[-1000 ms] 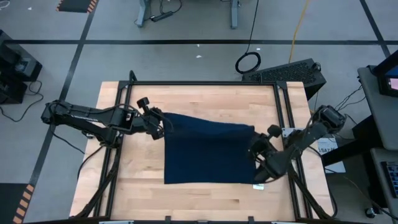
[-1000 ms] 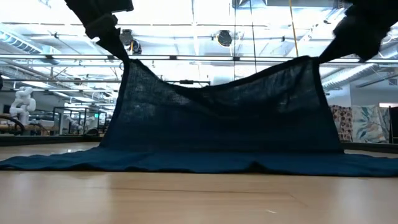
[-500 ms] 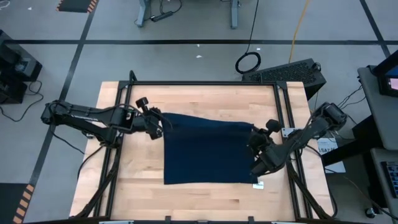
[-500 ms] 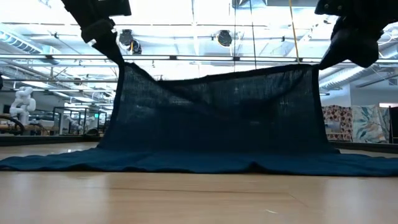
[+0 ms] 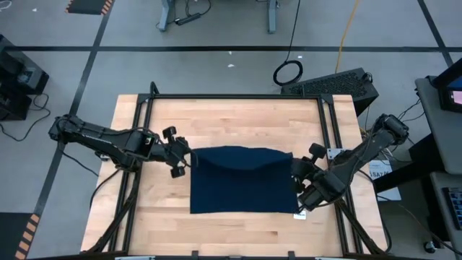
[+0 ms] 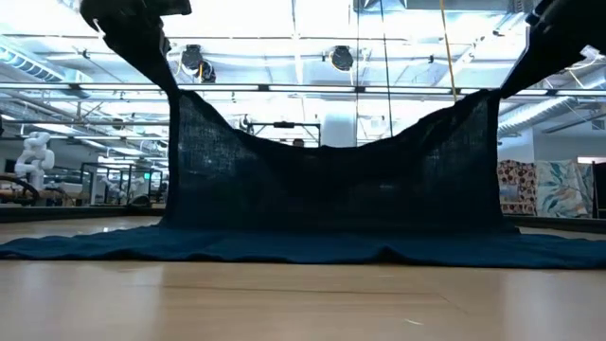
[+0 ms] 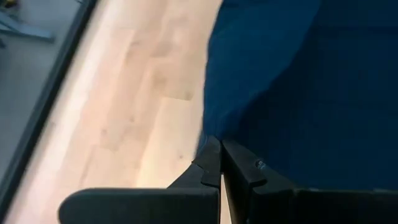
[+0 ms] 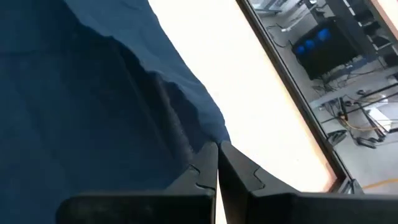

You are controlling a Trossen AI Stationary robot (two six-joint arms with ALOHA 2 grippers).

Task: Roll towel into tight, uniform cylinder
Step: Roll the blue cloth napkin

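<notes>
The dark navy towel [image 5: 242,184] lies with its near half flat on the wooden table [image 5: 238,119]. Its far half is raised like a curtain [image 6: 331,185] between my two grippers, and the top edge sags in the middle. A small white tag [image 5: 301,215] shows at the towel's near right corner. My left gripper [image 5: 185,160] is shut on the raised far left corner. My right gripper [image 5: 296,175] is shut on the raised far right corner. In the low view, the left gripper [image 6: 172,88] is at the upper left and the right gripper [image 6: 504,91] at the upper right. My left gripper pinches the towel's far left corner [image 7: 214,127] between its two shut fingers, slanting down from the table's left side. That corner is lifted clear and the cloth hangs from it down to the table. My right gripper pinches the far right corner [image 8: 208,134] between its two shut fingers, slanting down from the table's right side. The corner is held up, and the cloth below it hangs to the part lying flat.
Black frame rails [image 5: 328,123] run along the table's left, right and far sides. Bare wood lies beyond the towel's far edge and along the near edge [image 5: 238,235]. A dark keyboard [image 5: 332,83] and cables sit off the table at the far right.
My left gripper has carried its corner toward the table's near edge. My right gripper has stayed at about the same height and tipped. The raised far edge has come nearer over the flat half, and it sags deeper in the middle than before. Both grippers stayed shut.
</notes>
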